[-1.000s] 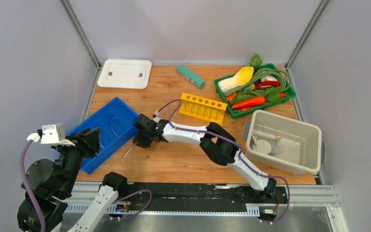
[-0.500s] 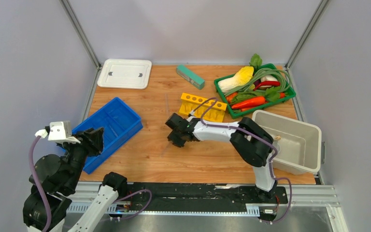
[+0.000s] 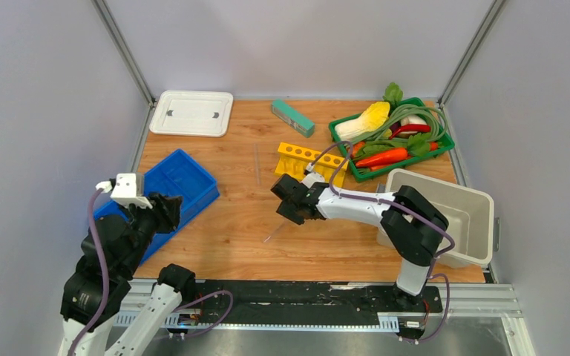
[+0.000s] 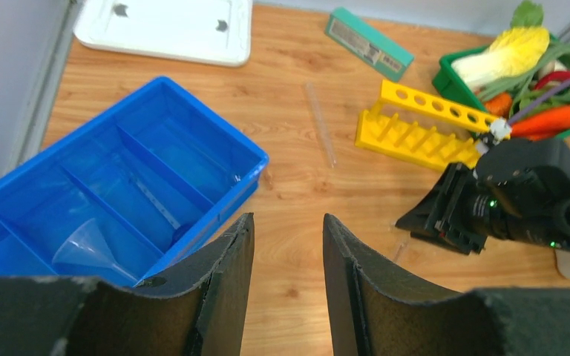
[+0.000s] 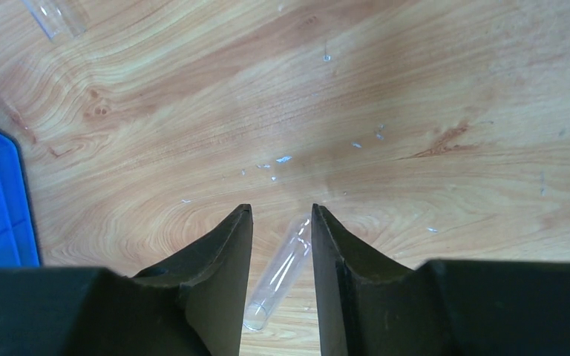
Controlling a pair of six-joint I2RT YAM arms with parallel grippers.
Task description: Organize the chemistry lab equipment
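L arm: folded up over its base at 7 o'clock of the top view, wrist raised clear of the table. The left gripper (image 3: 165, 211) faces approx. 2 o'clock and tilts down, its 2 fingers (image 4: 219, 297) parted.

R arm: base at 5 o'clock, elbow bent above it, forearm running low toward 9 o'clock. The right gripper (image 3: 291, 210) is aimed down toward 7 o'clock. Its 2 fingers (image 5: 215, 282) are parted and empty, above a glass tube (image 5: 278, 274) that lies on the table.
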